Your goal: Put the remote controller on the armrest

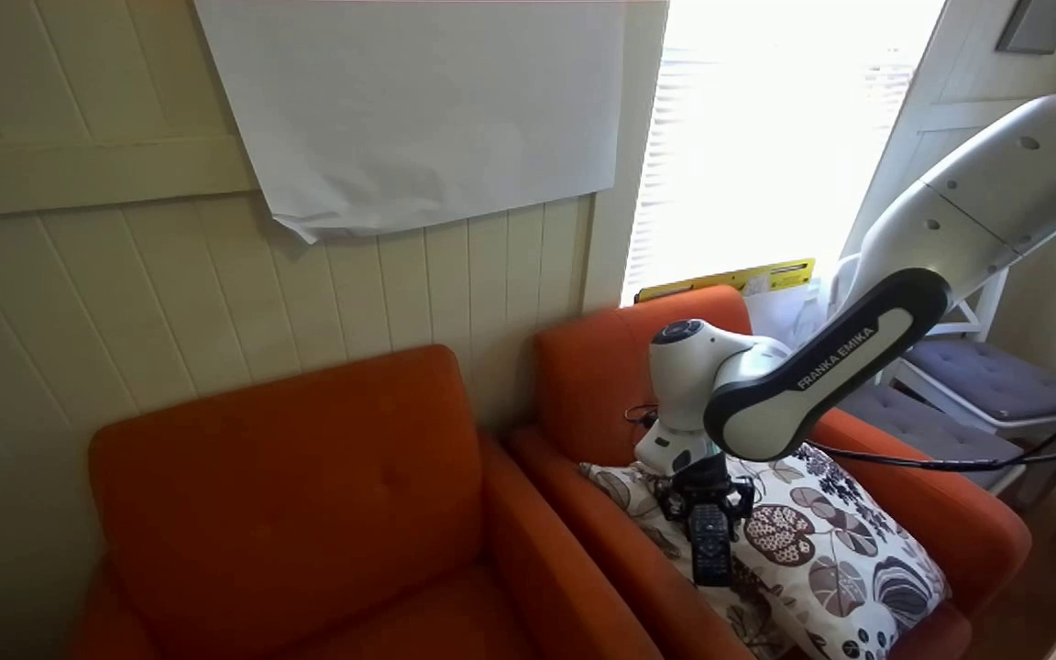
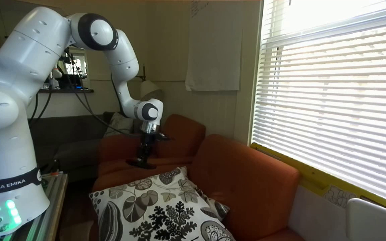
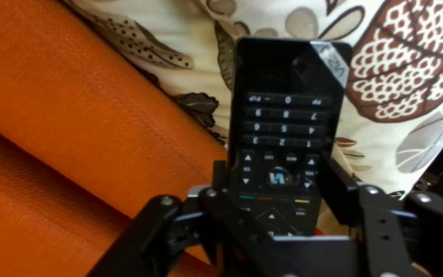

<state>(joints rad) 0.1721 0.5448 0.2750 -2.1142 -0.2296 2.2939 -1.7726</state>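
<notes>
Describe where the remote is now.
In the wrist view, the remote is right of centre, held by the gripper, with an orange armrest to its left.

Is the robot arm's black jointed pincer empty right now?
No, the wrist view shows the pincer gripping a flat black oblong remote, with a rounded orange fabric armrest showing alongside.

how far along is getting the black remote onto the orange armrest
Done: the flat, black, oblong remote looks picked up. In hand: the black two-fingered gripper holds it by both long edges; the wrist view shows it largely against a white, patterned cushion, alongside the thick, orange fabric armrest. Left: likely moving it over the armrest, lowering and letting go, as it isn't resting there yet.
</notes>
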